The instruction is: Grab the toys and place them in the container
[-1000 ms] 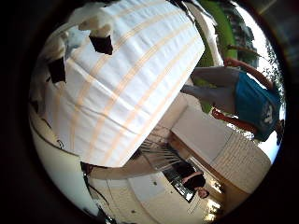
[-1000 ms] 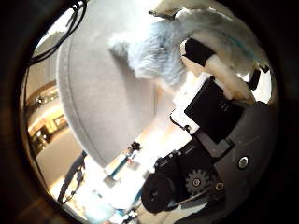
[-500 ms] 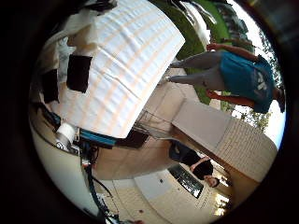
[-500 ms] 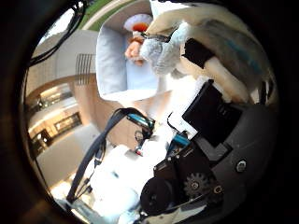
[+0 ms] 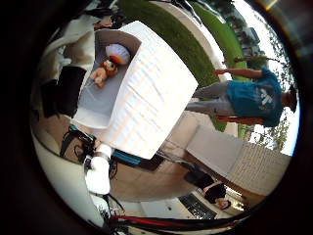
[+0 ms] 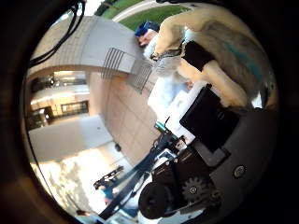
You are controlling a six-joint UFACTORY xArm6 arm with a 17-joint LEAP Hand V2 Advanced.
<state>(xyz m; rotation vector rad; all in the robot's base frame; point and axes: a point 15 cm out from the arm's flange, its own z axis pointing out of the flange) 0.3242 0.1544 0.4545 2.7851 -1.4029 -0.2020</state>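
Note:
My hand [image 6: 217, 126] is well above the table, and its fingers [image 6: 198, 53] are curled round a fluffy cream and grey plush toy [image 6: 177, 42] held close to the palm in the thumb side view. The little finger side view shows the table [image 5: 156, 98] under a white striped cloth. An open box container [image 5: 90, 110] stands at one end of it. A small doll [image 5: 110, 64] with a white hat lies inside the container.
A person in a blue shirt [image 5: 252, 98] stands on the paving beside the table, with grass [image 5: 176, 34] behind. Dark stand legs [image 6: 140, 170] and slatted metal chairs show in the thumb side view.
The thumb side view now shows more of the paving and building, so the hand has moved with the plush toy still held. The container with the doll has come into the little finger side view.

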